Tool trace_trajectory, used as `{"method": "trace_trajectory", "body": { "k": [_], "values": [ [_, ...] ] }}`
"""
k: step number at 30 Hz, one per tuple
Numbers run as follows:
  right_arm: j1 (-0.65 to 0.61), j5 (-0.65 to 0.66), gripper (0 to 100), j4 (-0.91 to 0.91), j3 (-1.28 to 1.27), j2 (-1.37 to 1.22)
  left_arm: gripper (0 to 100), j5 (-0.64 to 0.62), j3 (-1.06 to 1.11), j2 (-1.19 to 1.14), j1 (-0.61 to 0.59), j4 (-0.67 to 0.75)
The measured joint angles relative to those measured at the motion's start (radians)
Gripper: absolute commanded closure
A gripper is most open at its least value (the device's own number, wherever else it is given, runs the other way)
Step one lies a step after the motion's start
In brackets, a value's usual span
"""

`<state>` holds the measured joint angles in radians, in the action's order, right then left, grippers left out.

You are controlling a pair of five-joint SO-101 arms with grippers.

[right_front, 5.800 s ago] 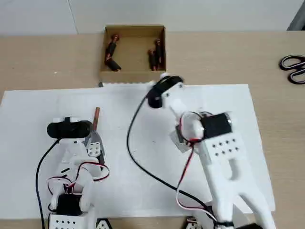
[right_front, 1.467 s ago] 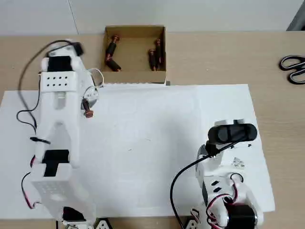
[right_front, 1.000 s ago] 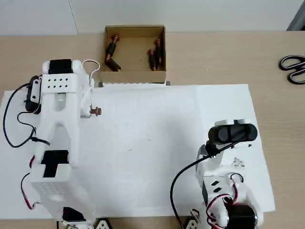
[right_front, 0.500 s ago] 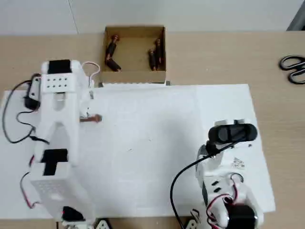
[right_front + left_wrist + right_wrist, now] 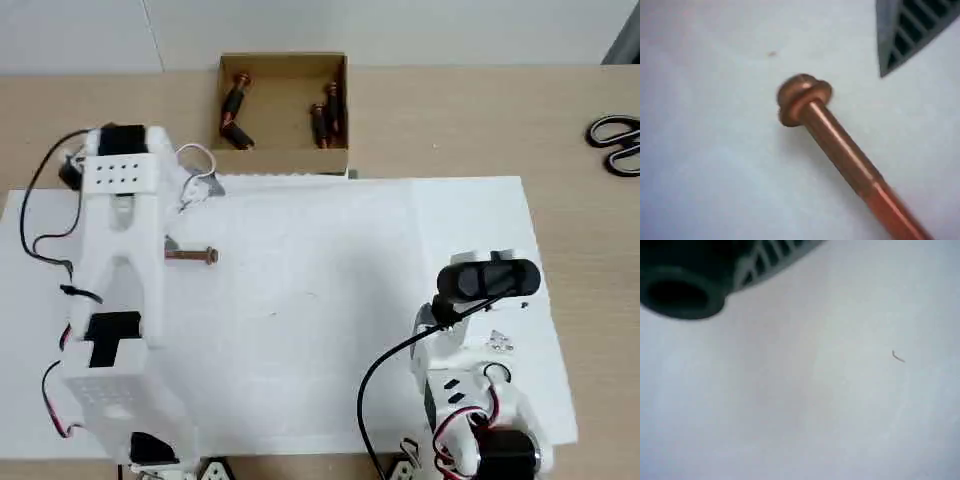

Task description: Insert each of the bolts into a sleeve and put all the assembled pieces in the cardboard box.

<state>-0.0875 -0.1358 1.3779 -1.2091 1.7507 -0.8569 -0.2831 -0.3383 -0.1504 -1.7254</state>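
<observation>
A copper bolt (image 5: pixel 190 256) (image 5: pixel 840 145) lies flat on the white paper, head pointing right, beside my left arm. My left gripper (image 5: pixel 190 218) hangs open over it, one ribbed finger (image 5: pixel 910 30) well apart from the shaft. My right gripper (image 5: pixel 432 322) rests low at the paper's front right, shut on a black sleeve (image 5: pixel 677 295) whose hollow end sits against its finger (image 5: pixel 775 255). The cardboard box (image 5: pixel 283 158) at the back holds several assembled pieces (image 5: pixel 235 105).
White paper (image 5: pixel 350 300) covers the table's middle and front. Scissors (image 5: pixel 615 143) lie at the far right on bare wood. My left arm's body stretches along the paper's left side, with cables looping off it.
My right arm has drawn back from the box to the front right. The left arm carried the bolt out, turned it level and let it go on the paper.
</observation>
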Motion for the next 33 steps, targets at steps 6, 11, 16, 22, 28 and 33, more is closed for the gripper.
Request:
{"method": "trace_trajectory", "body": {
  "k": [6, 11, 16, 22, 28, 33],
  "values": [
    [0.0, 0.0, 99.5, 0.0, 0.0, 0.0, 64, 0.376, 0.0, 0.0, -0.014, 0.0],
    [0.0, 0.0, 99.5, 0.0, 0.0, 0.0, 71, 0.684, 0.012, 0.0, -0.017, -0.006],
    [0.0, 0.0, 99.5, 0.0, 0.0, 0.0, 71, 0.902, 0.026, 0.0, -0.023, -0.006],
    [0.0, 0.0, 99.5, 0.0, 0.0, 0.0, 71, 1.045, 0.026, 0.0, -0.02, 0.009],
    [0.0, 0.0, 99.5, 0.0, 0.0, 0.0, 71, 1.246, 0.026, 0.0, -0.021, 0.106],
    [0.0, 0.0, 99.5, 0.0, 0.0, 0.0, 71, 1.562, 0.026, 0.0, -0.021, 0.104]
  ]
}}
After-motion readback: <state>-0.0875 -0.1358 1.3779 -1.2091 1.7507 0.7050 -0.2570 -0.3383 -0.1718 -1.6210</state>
